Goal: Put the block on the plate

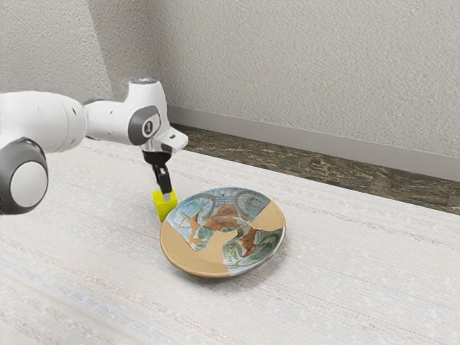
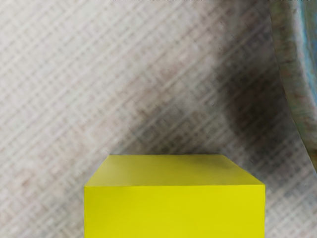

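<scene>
Reaching down to the yellow block point(image 1: 162, 209), the black gripper point(image 1: 167, 194) is pointing toward the pale table point(image 1: 86, 287); whether it is clamping the block or standing apart around it, I cannot tell; the block is occupying a spot just beside the painted plate point(image 1: 207, 256), outside its rim, toward the exterior view's left.

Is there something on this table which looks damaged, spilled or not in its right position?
The plate looks odd: plain tan patches interrupt its painted picture, perhaps old repairs or just decoration. The yellow block beside the plate looks undamaged, and I see no spill.
</scene>
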You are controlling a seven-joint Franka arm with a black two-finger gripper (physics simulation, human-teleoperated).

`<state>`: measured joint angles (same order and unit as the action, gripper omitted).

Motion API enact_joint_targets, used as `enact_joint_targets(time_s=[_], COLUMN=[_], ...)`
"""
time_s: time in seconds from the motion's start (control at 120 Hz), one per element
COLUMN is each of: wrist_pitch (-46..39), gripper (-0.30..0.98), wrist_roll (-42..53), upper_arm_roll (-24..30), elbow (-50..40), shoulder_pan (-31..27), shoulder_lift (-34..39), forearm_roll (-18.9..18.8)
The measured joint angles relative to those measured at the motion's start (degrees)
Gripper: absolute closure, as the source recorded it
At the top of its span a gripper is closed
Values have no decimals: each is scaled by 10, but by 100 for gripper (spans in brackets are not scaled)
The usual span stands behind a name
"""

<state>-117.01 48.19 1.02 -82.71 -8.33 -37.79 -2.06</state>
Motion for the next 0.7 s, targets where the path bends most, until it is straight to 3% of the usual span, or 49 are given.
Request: enact_joint_targets(time_s=[0.7], wrist_pitch=[4], gripper=[0], wrist_roll=[44], upper_arm_roll=[0], elbow=[-7], shoulder_pan=[0], shoulder_lift=[-10], forearm_roll=[4])
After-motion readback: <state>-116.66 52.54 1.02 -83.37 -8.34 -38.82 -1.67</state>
